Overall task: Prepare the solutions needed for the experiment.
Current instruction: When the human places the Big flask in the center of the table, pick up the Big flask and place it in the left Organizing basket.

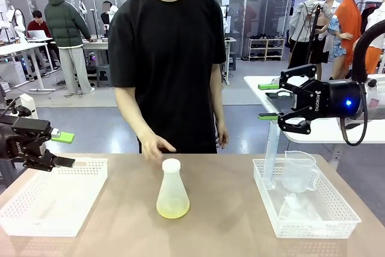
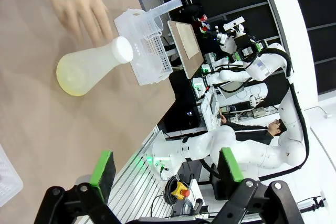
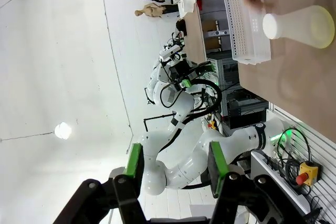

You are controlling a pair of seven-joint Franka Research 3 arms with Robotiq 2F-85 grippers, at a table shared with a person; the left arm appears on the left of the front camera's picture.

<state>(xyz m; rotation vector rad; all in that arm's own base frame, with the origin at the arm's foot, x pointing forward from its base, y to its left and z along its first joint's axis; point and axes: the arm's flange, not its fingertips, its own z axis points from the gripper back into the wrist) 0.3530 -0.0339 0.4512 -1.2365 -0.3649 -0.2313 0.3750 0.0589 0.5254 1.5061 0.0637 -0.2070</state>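
Observation:
A frosted conical flask (image 1: 172, 192) with a white round cap stands mid-table, and the pale yellow-green solution (image 1: 172, 209) tints its bottom. The person's hand (image 1: 157, 147) hovers just behind its cap. My left gripper (image 1: 61, 149) hangs open above the left basket's far corner, well left of the flask. My right gripper (image 1: 268, 101) is open and held high over the right basket, nothing between its fingers. In the left wrist view the flask (image 2: 88, 67) lies far ahead of the open gripper (image 2: 166, 168). The right wrist view has the flask (image 3: 304, 24) far beyond its open gripper (image 3: 176, 163).
A white perforated basket (image 1: 24, 221) sits empty at the table's left. A second basket (image 1: 337, 224) at the right holds a clear jug (image 1: 299, 173), a tall clear cylinder (image 1: 272, 151) and crumpled plastic. The person stands at the far edge.

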